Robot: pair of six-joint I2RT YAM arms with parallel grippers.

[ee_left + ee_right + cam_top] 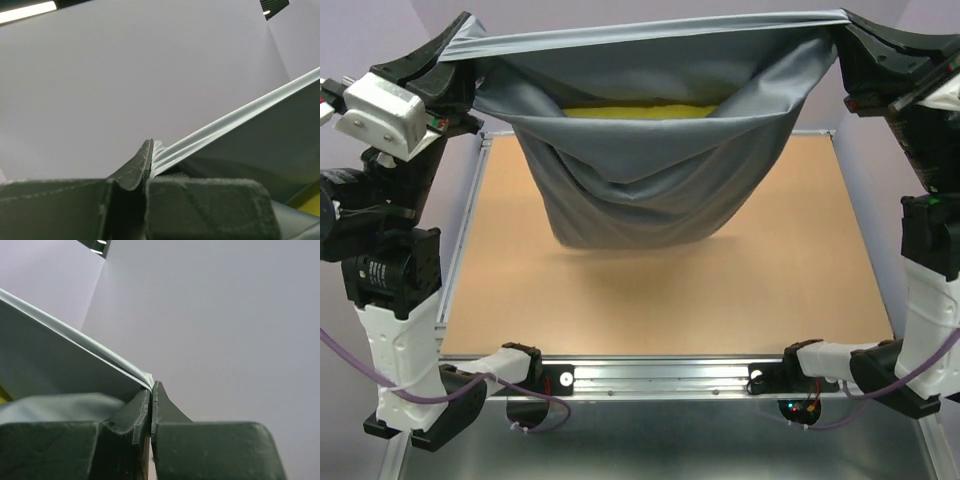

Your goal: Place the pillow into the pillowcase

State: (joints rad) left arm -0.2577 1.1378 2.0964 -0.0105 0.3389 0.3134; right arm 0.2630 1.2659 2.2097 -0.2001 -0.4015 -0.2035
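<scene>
My left gripper (458, 45) is pinched tight on the left top corner of the pillowcase (650, 185), with the grey hem bunched between its jaws and no gap showing. My right gripper (847, 32) is clamped the same way on the right top corner. Between the two, the upper hem is pulled taut in a nearly straight line, high above the far edge of the table (620, 300). The rest of the sack hangs from that line over the table's far half, its mouth sagging open and a shadow on the brown board beneath it. The pillow (640, 111) sits inside the sack. Only its yellow band shows, a thin strip in the open mouth, below the taut hem and above the sagging near lip.
</scene>
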